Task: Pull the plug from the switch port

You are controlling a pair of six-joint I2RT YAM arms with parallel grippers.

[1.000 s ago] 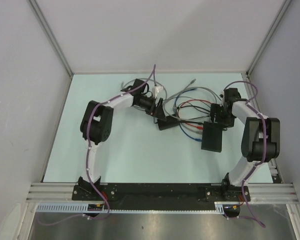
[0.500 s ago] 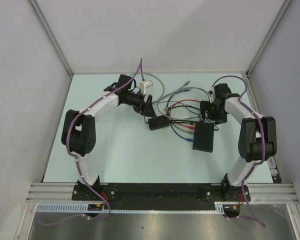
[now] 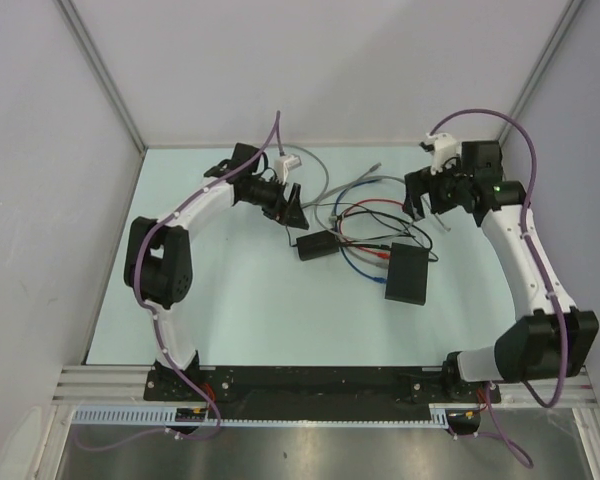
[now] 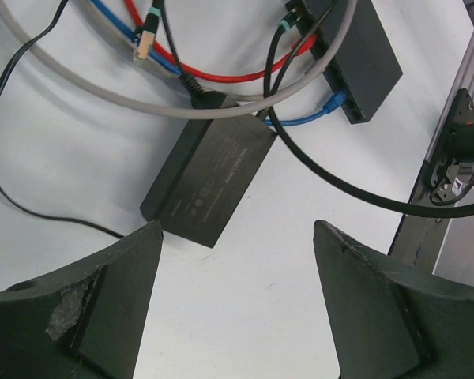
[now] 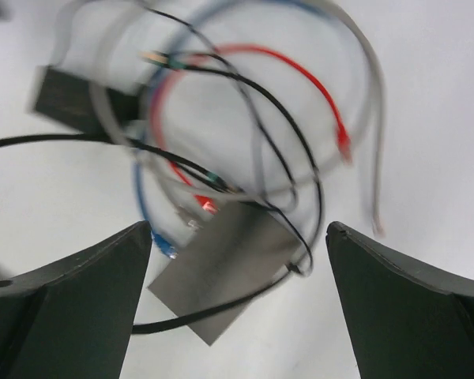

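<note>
Your left tool [image 4: 237, 233] stood spread wide with nothing between its fingers [image 4: 103, 308]. In the left wrist view, only pale bench [image 4: 63, 158] and a corner of the power brick [image 4: 209, 178] showed in the gap. Your right tool [image 5: 238, 229] was spread too and gripped nothing. Its wrist view was smeared, so you could read no fine detail there.

In the top view the switch [image 3: 407, 274], a flat black box, lay on the bench right of centre. It was below the right tool [image 3: 417, 198] in the frame and well apart from the left tool [image 3: 290, 208]. That tool sat left of centre, just above the power brick [image 3: 318, 245].

In the left wrist view the switch [image 4: 363, 55] filled the upper right corner, its port edge facing lower left. A blue plug [image 4: 332, 101] sat in that edge. A red cable [image 4: 221, 77] ran to the same edge higher in the frame, and a teal-booted plug [image 4: 288, 24] met it at the top. A gray cable [image 4: 142, 106] swept across the brick's far end. A loose connector [image 4: 144, 43] lay on the bench at upper left, in no port.

In the right wrist view the switch [image 5: 229, 268] lay low and central. A red plug [image 5: 205, 204] and the blue plug [image 5: 166, 246] were at its upper left edge.
</note>
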